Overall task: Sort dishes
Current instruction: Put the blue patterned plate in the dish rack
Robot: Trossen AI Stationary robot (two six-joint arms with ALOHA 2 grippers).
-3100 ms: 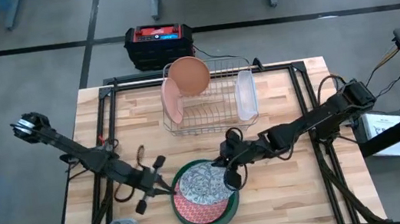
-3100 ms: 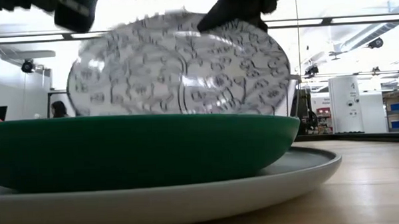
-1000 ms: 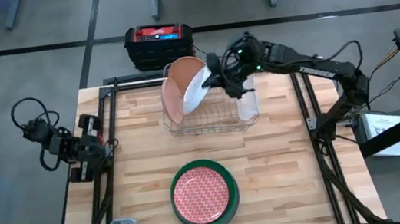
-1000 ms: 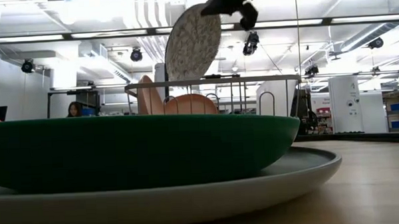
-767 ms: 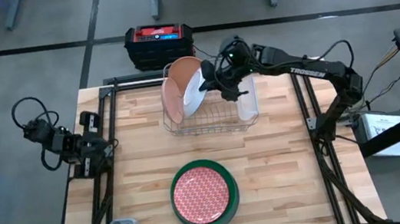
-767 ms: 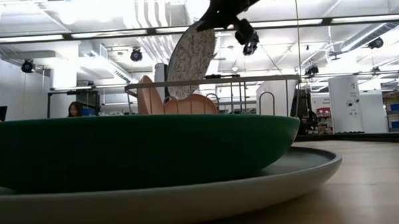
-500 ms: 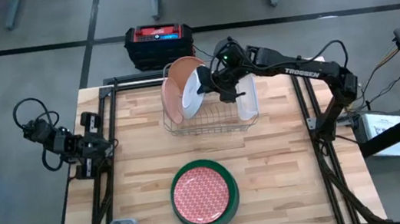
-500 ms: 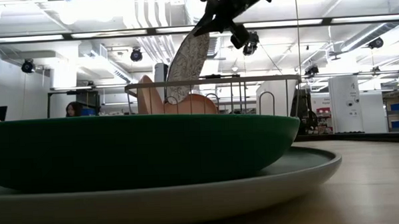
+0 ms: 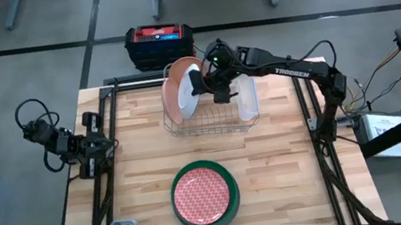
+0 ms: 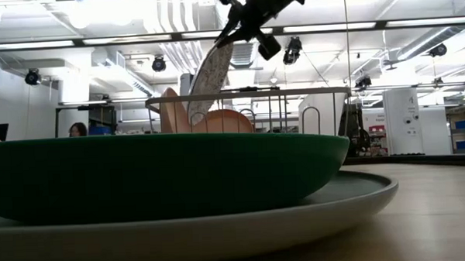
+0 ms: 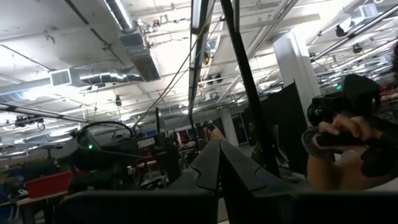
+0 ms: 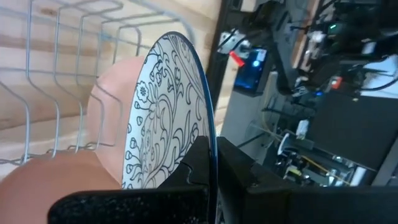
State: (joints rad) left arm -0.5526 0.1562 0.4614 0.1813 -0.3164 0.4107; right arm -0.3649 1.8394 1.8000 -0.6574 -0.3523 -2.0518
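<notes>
Held plate (image 12: 163, 118): white with dark floral linework, thin blue rim, seen closest at the right wrist; tilted over the wire rack (image 9: 211, 103), against a terracotta-pink plate (image 9: 180, 90).
Right gripper (image 9: 206, 81): clamped on that plate's edge.
Red-patterned plate (image 9: 203, 196): in the dark green dish (image 10: 164, 173), on a grey plate (image 10: 328, 201) visible only low.
Arm lettering: "THOSSEN"-like, unclear.
Left gripper (image 9: 96, 142): at the left table (image 9: 286, 171) edge, closed.

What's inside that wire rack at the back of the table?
The wire rack holds two pink plates standing on edge. The right gripper is shut on a black-and-white patterned plate, lowering it in beside them. A clear tub sits at the rack's right end. The plates' lower edges are hidden.
</notes>
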